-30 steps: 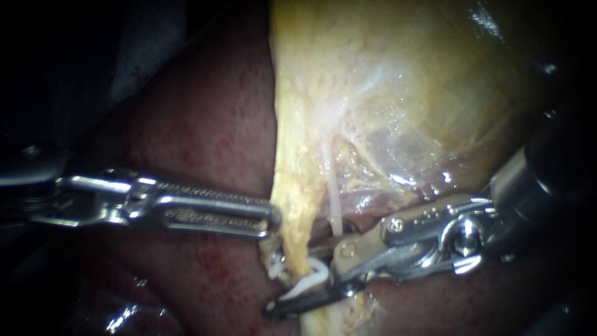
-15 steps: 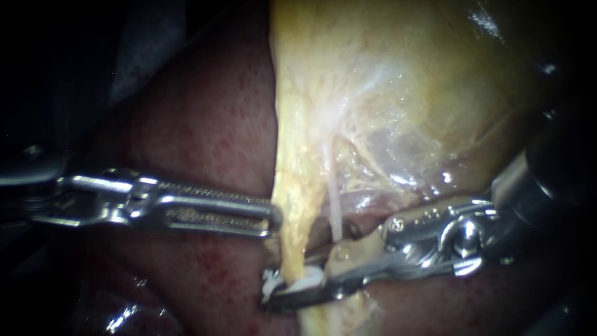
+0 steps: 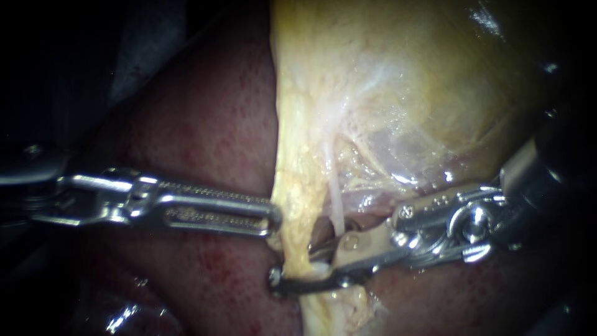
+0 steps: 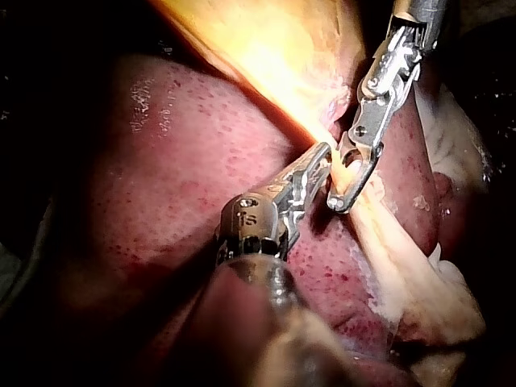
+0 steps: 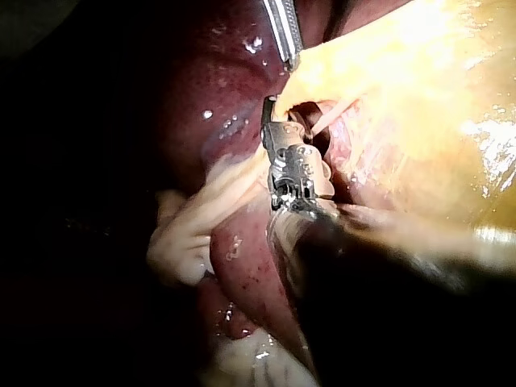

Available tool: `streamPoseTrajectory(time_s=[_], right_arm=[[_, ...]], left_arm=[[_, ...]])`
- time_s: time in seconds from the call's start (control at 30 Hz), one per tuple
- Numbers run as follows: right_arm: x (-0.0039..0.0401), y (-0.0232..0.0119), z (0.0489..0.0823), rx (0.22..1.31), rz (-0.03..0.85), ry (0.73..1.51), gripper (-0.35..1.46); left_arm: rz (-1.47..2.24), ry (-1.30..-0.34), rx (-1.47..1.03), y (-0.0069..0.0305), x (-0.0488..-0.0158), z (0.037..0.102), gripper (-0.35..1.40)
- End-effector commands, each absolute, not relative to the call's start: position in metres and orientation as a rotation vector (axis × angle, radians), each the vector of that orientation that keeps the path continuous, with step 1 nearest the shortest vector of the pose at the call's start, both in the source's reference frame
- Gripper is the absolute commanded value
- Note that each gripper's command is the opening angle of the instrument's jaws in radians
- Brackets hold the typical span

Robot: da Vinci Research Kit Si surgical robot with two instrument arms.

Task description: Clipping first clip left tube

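Over dark liver (image 3: 205,143), my right instrument (image 3: 295,270) is pinching clip (image 3: 317,269) and left tube (image 3: 295,218) between its jaws; release seemingly remains.

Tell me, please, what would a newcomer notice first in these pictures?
First, the right instrument, whose end effector is clamped across the yellowish left tube with a white clip between, low in the endoscope view. Next, the left instrument pointing at that tube from the other side, over the dark red liver.

Right instrument (image 3: 283,280) jaws now squeezed onto left tube (image 3: 297,239), white clip (image 3: 317,269) pressed flat
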State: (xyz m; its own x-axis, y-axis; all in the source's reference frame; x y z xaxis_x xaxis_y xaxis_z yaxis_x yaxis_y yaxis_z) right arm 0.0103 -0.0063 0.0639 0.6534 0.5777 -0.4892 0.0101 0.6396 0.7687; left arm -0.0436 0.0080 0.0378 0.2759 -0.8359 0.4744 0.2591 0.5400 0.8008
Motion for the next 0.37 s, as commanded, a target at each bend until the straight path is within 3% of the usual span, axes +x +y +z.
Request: streamPoseTrajectory(time_s=[0.03,0.37], right_arm=[[0.0103,-0.0063,0.0639,0.825,0.367,0.806,-0.19],[0.0103,-0.0064,0.0638,0.826,0.366,0.806,-0.19]], left_arm=[[-0.814,-1.041,0.668,0.0080,-0.0437,0.0378,-0.35],[-0.816,-1.040,0.666,0.0081,-0.0440,0.0379,-0.35]])
